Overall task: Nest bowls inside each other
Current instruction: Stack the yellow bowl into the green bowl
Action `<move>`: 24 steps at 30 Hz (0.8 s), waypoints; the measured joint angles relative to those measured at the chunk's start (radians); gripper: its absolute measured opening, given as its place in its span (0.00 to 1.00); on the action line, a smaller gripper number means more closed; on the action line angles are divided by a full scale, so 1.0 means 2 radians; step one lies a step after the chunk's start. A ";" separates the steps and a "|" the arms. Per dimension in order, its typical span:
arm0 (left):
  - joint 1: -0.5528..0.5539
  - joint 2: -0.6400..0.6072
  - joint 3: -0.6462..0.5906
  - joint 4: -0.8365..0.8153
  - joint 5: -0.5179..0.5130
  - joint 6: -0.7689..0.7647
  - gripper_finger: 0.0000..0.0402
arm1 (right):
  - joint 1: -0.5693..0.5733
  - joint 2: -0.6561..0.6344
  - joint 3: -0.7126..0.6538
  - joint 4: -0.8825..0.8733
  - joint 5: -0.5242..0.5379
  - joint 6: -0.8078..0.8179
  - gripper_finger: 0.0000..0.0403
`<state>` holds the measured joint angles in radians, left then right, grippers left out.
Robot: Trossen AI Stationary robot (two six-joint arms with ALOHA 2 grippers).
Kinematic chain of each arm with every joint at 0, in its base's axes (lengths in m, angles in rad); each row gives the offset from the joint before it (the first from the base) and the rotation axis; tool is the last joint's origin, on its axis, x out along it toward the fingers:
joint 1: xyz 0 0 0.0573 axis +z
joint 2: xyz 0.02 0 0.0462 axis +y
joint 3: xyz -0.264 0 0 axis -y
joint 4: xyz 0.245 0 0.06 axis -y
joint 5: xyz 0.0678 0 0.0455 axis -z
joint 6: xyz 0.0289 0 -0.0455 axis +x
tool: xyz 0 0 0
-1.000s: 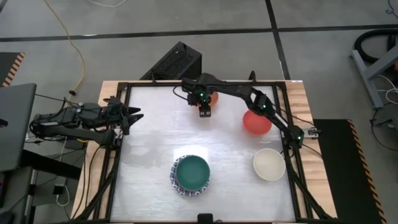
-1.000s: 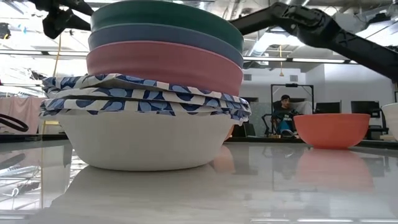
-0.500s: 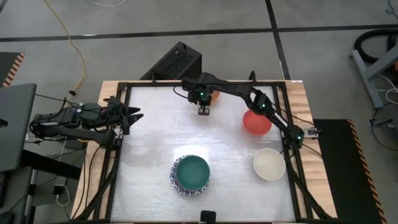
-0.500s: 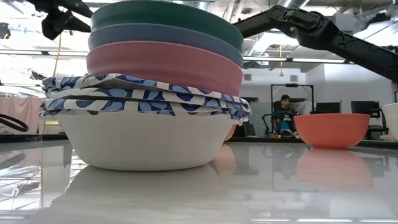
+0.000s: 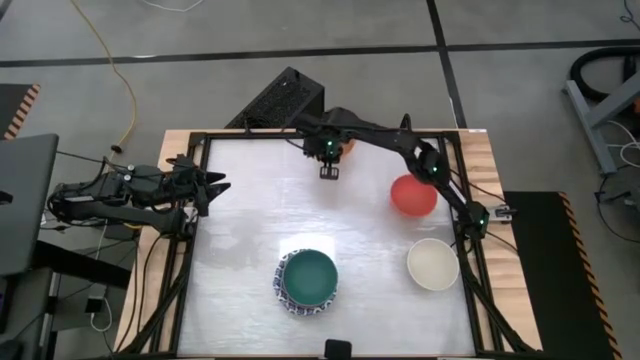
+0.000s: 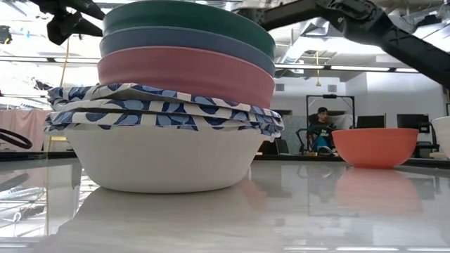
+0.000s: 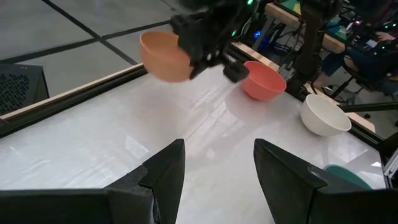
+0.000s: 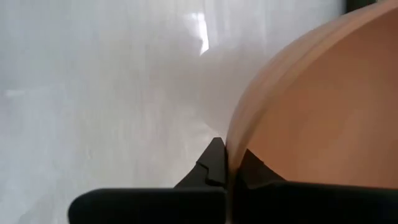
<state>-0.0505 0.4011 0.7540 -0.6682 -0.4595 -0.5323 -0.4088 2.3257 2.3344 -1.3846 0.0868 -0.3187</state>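
Observation:
An orange bowl [image 7: 163, 57] hangs tipped over the far middle of the table, with my right gripper [image 8: 225, 167] shut on it. In the high view the arm hides most of that bowl [image 5: 348, 148] behind the gripper [image 5: 328, 171]. A stack of nested bowls with a teal one on top [image 5: 309, 278] rests on its white bottom bowl [image 6: 165, 165] near the front edge. A red bowl [image 5: 413, 195] and a cream bowl [image 5: 433, 263] stand alone at the right. My left gripper [image 7: 217, 149] waits open at the left edge. My right gripper pinches the orange bowl's rim [image 8: 231, 140], one finger inside the bowl and one outside against its wall. The fingers come from above, pointing down. The bowl hangs tipped beside the gripper, its mouth still facing mostly up, and appears clear of the table.
A black frame [image 5: 330, 133] runs round the white tabletop. Bare tabletop lies between the stack and the far edge. A black box [image 5: 280, 100] sits on the floor beyond the far edge. A person [image 6: 322, 130] sits far off in the room.
My right gripper has shut on the orange bowl's rim, then risen and drawn a little toward the far edge. The bowl has come up off the table and tipped; its sliver beside the stack in the low view is gone.

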 joint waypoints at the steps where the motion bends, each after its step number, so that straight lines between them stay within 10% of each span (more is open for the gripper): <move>1: 0.000 0.000 0.000 0.000 0.000 0.000 0.45 | 0.000 -0.008 0.000 0.000 0.000 0.003 0.02; 24: 0.000 0.000 0.000 0.000 -0.010 0.006 0.45 | 0.119 -0.075 0.000 0.011 0.000 -0.040 0.02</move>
<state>-0.0505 0.4011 0.7540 -0.6686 -0.4796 -0.5197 -0.1715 2.1761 2.3344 -1.3622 0.0863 -0.3984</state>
